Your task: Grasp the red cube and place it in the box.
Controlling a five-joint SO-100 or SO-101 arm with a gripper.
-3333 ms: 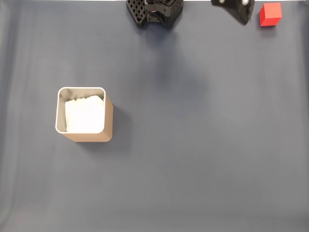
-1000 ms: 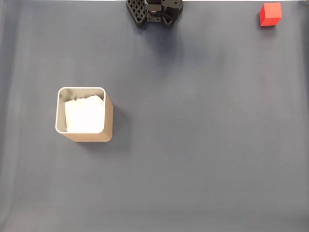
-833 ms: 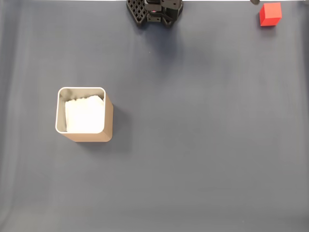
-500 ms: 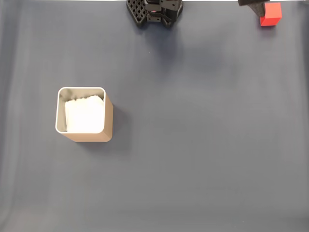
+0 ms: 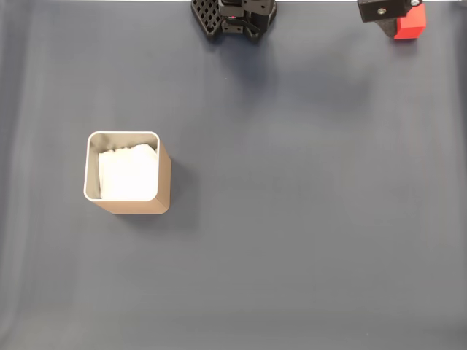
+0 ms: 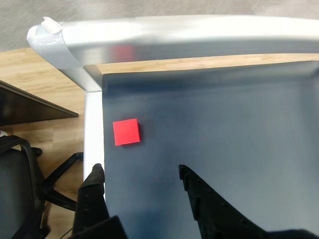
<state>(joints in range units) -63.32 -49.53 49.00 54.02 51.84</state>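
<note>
Overhead, tool (image 6: 141,172) agape above red cube (image 6: 126,132)

Bare dark mat (image 5: 292,219) between red cube (image 6: 126,132) and box (image 5: 124,173); cube close to the mat's edge.

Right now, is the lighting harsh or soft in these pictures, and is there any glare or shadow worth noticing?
In the fixed view the light is soft and even: the box throws a faint shadow to its right on the dark mat, and its white lining is washed out. In the wrist view the silver table edge carries bright glare with a reddish reflection, while the red cube stays sharp, with only a thin shadow.
</note>
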